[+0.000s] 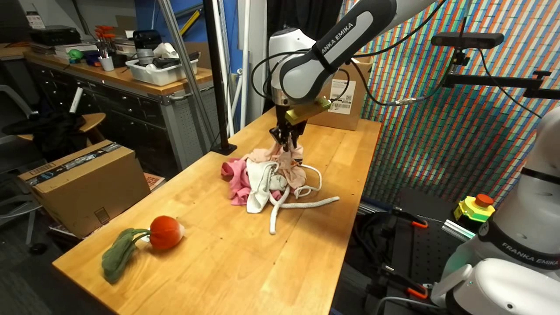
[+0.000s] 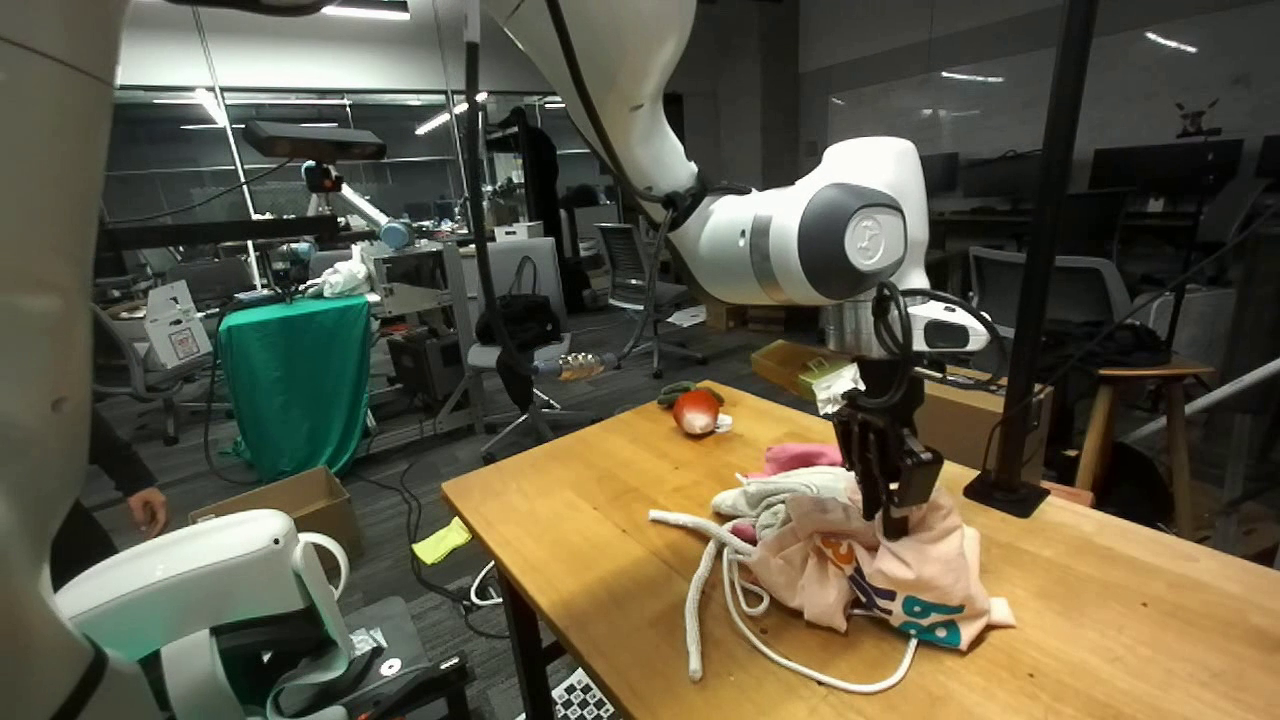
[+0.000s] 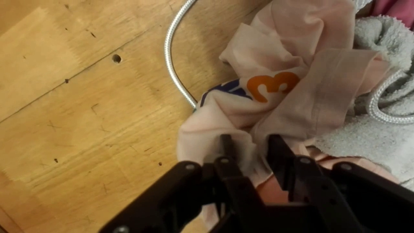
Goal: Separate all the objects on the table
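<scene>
My gripper (image 3: 250, 142) points down into a heap on the wooden table (image 1: 210, 271). Its fingers stand apart, with a bunched fold of the beige cloth (image 3: 291, 42) between them. The left finger is blurred in the wrist view, and whether both press on the fold is unclear. Printed letters mark that cloth in an exterior view (image 2: 800, 600). Against it lie a whitish cloth (image 1: 258, 188), a pink cloth (image 1: 238, 179) and a white rope (image 1: 308, 204). A thin white cord (image 3: 169, 55) loops out from under the beige cloth. Well away rests the red ball (image 1: 166, 232) with its green leafy stem (image 1: 118, 256).
A cardboard box (image 1: 352, 109) stands at the table's far end. The black post (image 1: 224, 146) rises from the table edge close to the heap. My own arm's base and a yellow-and-red stop button (image 1: 474, 208) are beside the table.
</scene>
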You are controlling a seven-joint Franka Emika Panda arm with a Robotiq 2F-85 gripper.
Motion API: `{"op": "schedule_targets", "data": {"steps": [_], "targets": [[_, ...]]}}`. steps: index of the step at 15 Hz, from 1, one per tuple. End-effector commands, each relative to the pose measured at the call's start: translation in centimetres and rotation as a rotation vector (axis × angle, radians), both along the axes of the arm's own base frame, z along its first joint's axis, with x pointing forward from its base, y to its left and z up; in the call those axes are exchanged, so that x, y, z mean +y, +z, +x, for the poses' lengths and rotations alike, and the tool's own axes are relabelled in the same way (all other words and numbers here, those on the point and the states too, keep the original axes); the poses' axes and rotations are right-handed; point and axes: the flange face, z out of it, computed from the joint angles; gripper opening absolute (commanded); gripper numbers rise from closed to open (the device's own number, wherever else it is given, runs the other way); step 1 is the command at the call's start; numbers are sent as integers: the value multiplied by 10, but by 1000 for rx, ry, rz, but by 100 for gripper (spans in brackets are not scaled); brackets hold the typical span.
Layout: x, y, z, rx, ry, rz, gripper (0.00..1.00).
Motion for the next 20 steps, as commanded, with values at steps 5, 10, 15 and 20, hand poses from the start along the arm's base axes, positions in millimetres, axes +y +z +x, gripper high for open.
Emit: {"op": "schedule_targets", "data": {"steps": [5, 10, 15, 20], "targets": [[-13, -35, 2, 31, -55, -20, 4], [-35, -65, -3, 71, -182, -121, 6], [-67, -73, -12, 85, -307, -222, 6], [-107, -66, -26, 105, -440, -325, 6]]}}
